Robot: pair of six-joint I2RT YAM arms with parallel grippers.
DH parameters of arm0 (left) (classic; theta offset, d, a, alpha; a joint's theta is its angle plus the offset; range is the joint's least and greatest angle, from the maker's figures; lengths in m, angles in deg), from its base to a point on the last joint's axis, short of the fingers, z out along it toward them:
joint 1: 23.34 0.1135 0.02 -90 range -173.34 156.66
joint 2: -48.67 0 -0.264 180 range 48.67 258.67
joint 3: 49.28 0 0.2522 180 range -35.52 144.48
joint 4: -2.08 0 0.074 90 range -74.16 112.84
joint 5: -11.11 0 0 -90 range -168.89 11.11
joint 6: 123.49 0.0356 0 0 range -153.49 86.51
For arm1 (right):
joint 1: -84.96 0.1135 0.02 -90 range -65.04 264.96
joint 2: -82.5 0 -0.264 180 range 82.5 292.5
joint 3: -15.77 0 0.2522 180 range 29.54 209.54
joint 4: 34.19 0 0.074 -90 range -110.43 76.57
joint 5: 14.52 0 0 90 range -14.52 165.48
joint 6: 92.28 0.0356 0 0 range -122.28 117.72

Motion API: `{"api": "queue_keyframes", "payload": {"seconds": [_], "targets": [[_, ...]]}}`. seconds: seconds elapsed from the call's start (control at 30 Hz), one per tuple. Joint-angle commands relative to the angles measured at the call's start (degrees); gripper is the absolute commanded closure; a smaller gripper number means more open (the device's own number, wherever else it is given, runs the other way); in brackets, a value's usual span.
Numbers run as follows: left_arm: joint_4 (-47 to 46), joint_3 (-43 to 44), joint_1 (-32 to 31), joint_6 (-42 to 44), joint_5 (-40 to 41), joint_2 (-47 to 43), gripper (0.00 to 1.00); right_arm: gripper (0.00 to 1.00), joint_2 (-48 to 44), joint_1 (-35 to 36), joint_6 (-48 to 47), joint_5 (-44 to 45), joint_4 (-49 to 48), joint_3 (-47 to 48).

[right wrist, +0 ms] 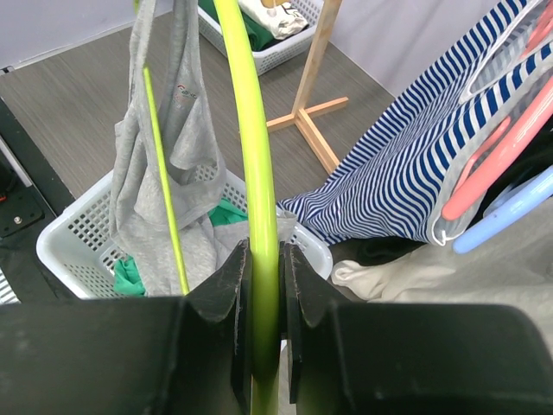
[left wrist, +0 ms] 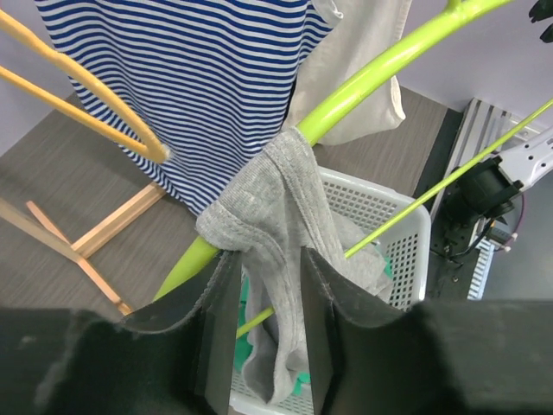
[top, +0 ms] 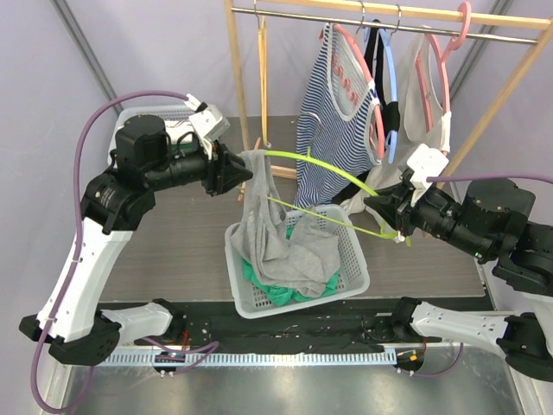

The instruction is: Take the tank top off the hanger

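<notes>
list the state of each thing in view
tank top: hooked over hanger's end, rest draped into basket
hanger: off the rail, tilted
left gripper: jaws around tank top, grip unclear
right gripper: shut on hanger
basket: partly full
striped top: hanging on rail

**Two robot arms reach toward each other, only the right gripper closed on something**

The left arm (top: 82,259) rises from its base at the near left of the tabletop, bends at the elbow and stretches level to the right. The left gripper (top: 235,176) points toward the centre, its black jaws still apart on either side of a strap of the grey tank top (top: 259,186). The right arm (top: 484,225) mirrors it from the near right, its forearm level and aimed left. The right gripper (top: 378,207) has its jaws clamped almost together on the thin green hanger (top: 333,169), which runs straight out between them.
</notes>
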Motion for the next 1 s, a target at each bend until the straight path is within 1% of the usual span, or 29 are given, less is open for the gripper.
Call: {"api": "queue_keyframes", "payload": {"seconds": [0.0, 0.07, 0.1, 0.2, 0.33, 0.6, 0.63, 0.7, 0.83, 0.93, 0.97], "targets": [[-3.52, 1.56, -0.34, -1.12, -0.74, -0.29, 0.73, 0.99, -0.70, -0.17, -0.23, 0.25, -5.06, 2.02], [-3.70, 1.30, -0.26, -1.21, -1.18, -0.12, 0.80, 0.99, -0.97, -0.17, -0.15, 0.43, -5.23, 1.93], [-3.78, 1.30, -0.26, -1.30, -1.27, -0.11, 0.87, 0.99, -0.88, -0.17, -0.23, 0.43, -5.32, 1.85], [-4.49, 1.47, -0.26, -2.88, -1.71, 0.41, 1.00, 0.99, -0.88, -0.17, -0.32, 0.61, -5.67, 1.49], [-4.49, 2.61, -0.26, -3.15, -2.15, 0.59, 1.00, 0.99, -0.79, -0.17, -0.41, 1.83, -5.24, 0.97], [-2.82, 12.97, 2.38, -1.83, 0.48, -0.73, 1.00, 0.99, -4.57, -0.17, 1.43, 6.40, -1.55, -0.70], [-2.73, 13.42, 2.82, 0.09, 1.61, -0.73, 1.00, 0.99, -5.44, -0.17, 1.87, 6.75, -0.94, -0.70], [-2.73, 14.22, 3.08, 0.46, 2.59, -0.56, 1.00, 0.99, -6.15, -0.17, 2.40, 7.46, 1.43, 0.17], [-2.82, 12.82, 3.52, -0.33, 4.79, -0.20, 1.00, 0.99, -7.03, -0.34, 4.42, 8.34, 7.06, 3.50], [-2.99, 9.22, 3.61, -1.30, 4.00, -0.90, 1.00, 0.99, -9.31, -0.87, 4.69, 10.27, 8.21, 4.04], [-3.08, 7.90, 3.61, -3.13, 2.69, -1.25, 1.00, 0.99, -9.84, -1.48, 4.60, 10.88, 8.30, 5.00]]}}
